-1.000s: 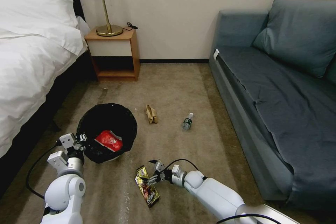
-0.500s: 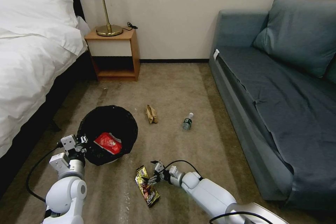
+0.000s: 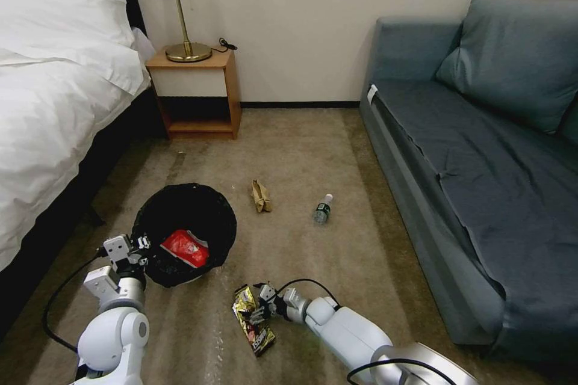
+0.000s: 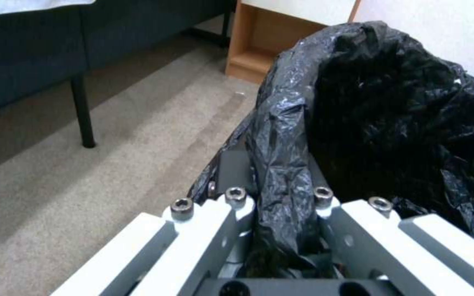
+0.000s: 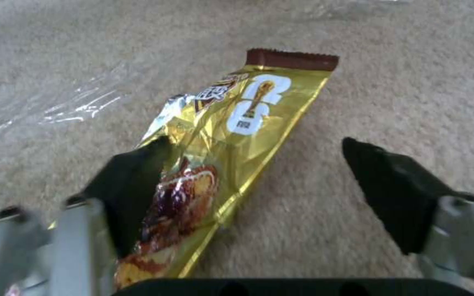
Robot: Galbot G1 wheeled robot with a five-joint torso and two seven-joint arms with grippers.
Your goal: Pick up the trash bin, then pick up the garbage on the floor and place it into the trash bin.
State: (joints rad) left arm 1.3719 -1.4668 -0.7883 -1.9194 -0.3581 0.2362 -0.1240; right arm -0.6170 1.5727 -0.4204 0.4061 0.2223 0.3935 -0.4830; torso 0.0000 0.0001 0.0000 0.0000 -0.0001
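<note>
left end effector (image 3: pixel 139 245): fingers clamped, arm low | right end effector (image 3: pixel 257 307): fingers spread, near floor

The gold-and-dark snack wrapper (image 5: pixel 231 135) bears a large white "26" with a small trophy emblem; other print unreadable.

Even, softly lit room, glare streaks on carpet (image 3: pixel 211 337), near pincer fingers (image 5: pixel 133 193) seemingly blurred
</note>
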